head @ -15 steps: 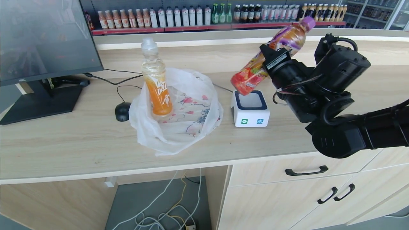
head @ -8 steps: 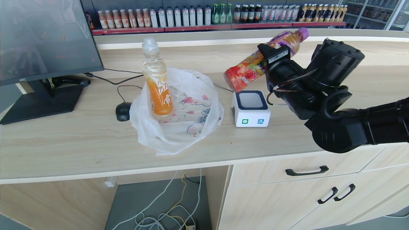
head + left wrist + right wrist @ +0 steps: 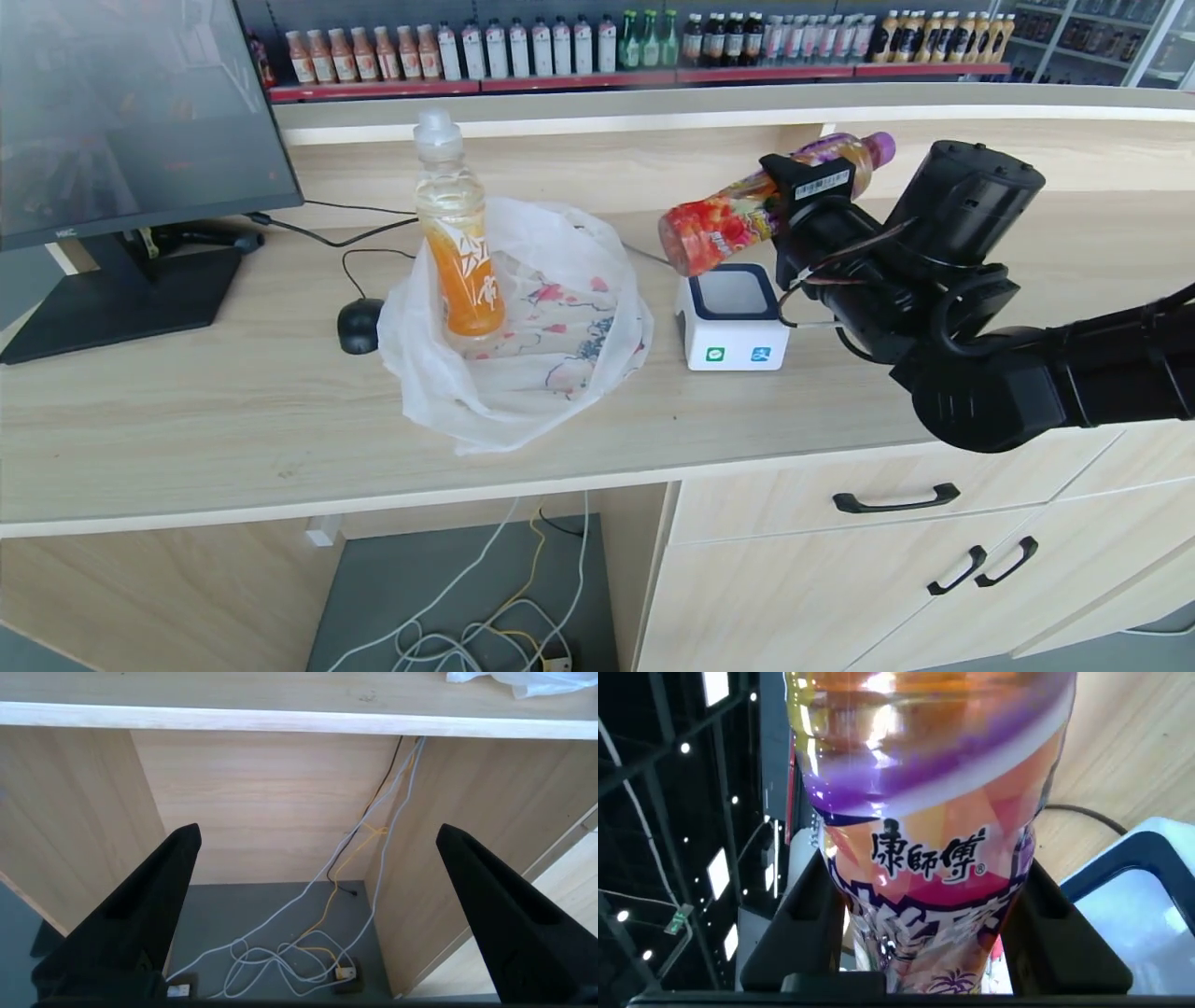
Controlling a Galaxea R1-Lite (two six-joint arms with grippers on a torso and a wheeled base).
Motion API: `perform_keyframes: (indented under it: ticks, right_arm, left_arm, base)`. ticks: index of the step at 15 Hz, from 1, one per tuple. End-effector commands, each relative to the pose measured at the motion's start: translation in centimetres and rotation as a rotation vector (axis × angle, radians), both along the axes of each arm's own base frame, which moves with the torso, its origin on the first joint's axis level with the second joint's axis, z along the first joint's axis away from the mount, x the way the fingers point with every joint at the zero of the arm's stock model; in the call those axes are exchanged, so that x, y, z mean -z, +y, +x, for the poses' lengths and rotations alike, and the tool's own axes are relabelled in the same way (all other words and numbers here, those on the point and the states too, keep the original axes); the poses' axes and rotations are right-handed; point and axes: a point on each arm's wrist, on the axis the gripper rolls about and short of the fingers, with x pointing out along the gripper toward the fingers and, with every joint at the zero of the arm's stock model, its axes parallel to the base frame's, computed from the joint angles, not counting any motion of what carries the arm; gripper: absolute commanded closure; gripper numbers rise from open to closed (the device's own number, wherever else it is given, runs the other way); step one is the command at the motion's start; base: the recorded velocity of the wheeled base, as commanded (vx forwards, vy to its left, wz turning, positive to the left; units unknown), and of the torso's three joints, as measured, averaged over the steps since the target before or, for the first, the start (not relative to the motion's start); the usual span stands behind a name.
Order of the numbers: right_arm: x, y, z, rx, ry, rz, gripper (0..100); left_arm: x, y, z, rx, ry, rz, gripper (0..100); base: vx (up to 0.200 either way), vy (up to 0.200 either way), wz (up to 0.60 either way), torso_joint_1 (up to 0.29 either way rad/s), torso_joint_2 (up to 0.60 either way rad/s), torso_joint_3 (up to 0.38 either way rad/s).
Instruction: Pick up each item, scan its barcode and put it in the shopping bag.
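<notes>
**Juice bottle held over the scanner, one drink already bagged**

Nearest, below the counter's front edge, the left gripper (image 3: 318, 917) hangs low before the open recess. Its two black fingers (image 3: 140, 915) stand wide apart with nothing between them. Behind them a tangle of cables (image 3: 299, 943) lies on the recess floor. To the right of the recess are the drawers (image 3: 794, 504) with black handles.

On the wooden counter (image 3: 233, 411), the white shopping bag (image 3: 532, 364) sits slumped open near the front edge. An orange drink bottle (image 3: 457, 252) stands upright inside the bag on its left side, and its clear cap rises well above the plastic. Just to the right of the bag sits the white barcode scanner (image 3: 731, 317), its dark window facing up.

Above the scanner, the right gripper (image 3: 795, 191) is clamped on the midsection of a juice bottle (image 3: 719, 219). The wrist view shows a finger pressed against each side of the colourful label. The bottle lies nearly level. Its red base points toward the bag and hangs over the scanner's far edge, and its purple cap points away to the right.

Left of the bag rests a black mouse (image 3: 358, 325). Farther left, a dark monitor (image 3: 131, 103) stands on its base. Behind the counter, a red shelf (image 3: 607, 79) carries a long row of bottled drinks.
</notes>
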Motion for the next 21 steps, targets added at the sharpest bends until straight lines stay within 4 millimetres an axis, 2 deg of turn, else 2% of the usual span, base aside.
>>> perform_keyframes:
  ticks: [1,10,21]
  right_arm:
    - [1.2,-0.7,1.1,0.024,0.031,-0.006,100]
    - [2.6,-1.7,2.5,0.043,0.07,0.031,100]
    - [3.2,-2.1,2.7,0.05,0.092,0.044,100]
  left_arm:
    - [0.0,0.0,0.0,0.0,0.002,0.0,0]
    - [0.0,0.0,0.0,0.0,0.0,0.0,0]
    - [0.0,0.0,0.0,0.0,0.002,0.0,0]
  base:
    - [0.0,0.0,0.0,0.0,0.0,0.0]
    - [0.0,0.0,0.0,0.0,0.0,0.0]
    - [0.0,0.0,0.0,0.0,0.0,0.0]
